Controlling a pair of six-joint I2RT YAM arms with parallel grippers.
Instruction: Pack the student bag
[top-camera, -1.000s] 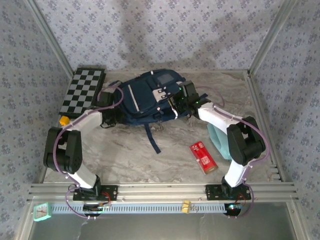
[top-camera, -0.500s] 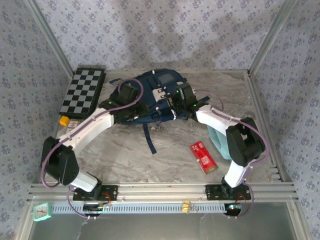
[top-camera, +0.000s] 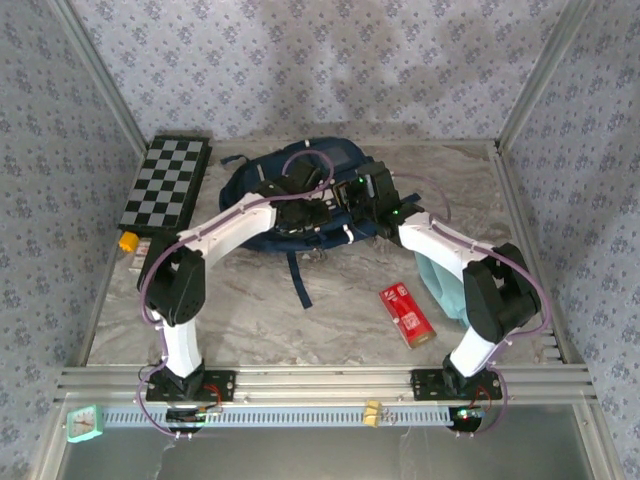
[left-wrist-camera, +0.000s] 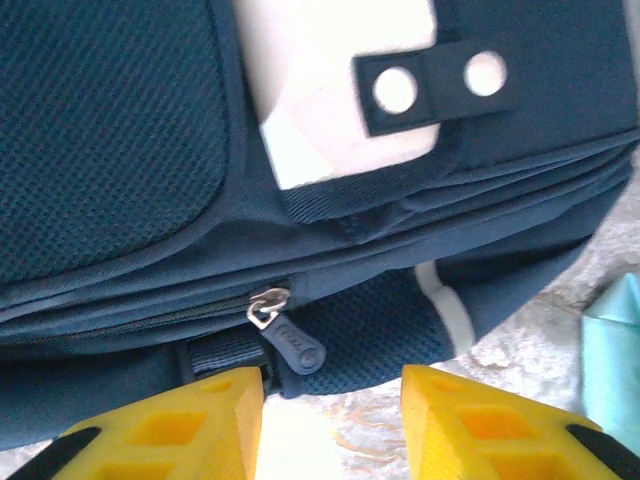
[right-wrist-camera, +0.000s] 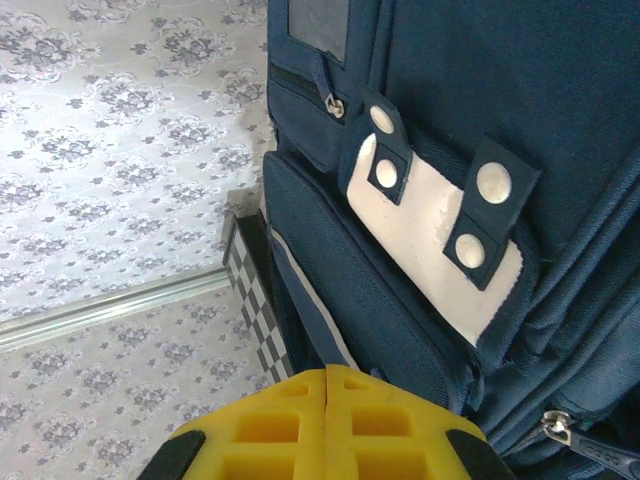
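Note:
The student bag (top-camera: 336, 158), a big navy backpack with white patches, lies at the back middle of the table. My left gripper (top-camera: 322, 208) reaches across it to its near right edge. In the left wrist view this gripper (left-wrist-camera: 333, 405) stands open over bare table, just short of the bag (left-wrist-camera: 110, 130), and a zipper pull (left-wrist-camera: 290, 345) hangs by the left fingertip (left-wrist-camera: 215, 400). My right gripper (top-camera: 347, 203) is at the bag's right side. In the right wrist view it (right-wrist-camera: 327, 378) is shut, with a white-striped fold of the bag (right-wrist-camera: 450, 90) running into its tips.
A chessboard (top-camera: 165, 182) lies at the back left, with a small yellow thing (top-camera: 127, 241) near it. A red packet (top-camera: 407, 314) and a teal object (top-camera: 438, 285) lie at the right front. The bag's dark strap (top-camera: 299, 277) trails toward the table's middle.
My left arm has swung from the bag's left side across it to the right edge, and its jaws have opened wider. The bag has kept nearly the same shape. The right gripper stayed put.

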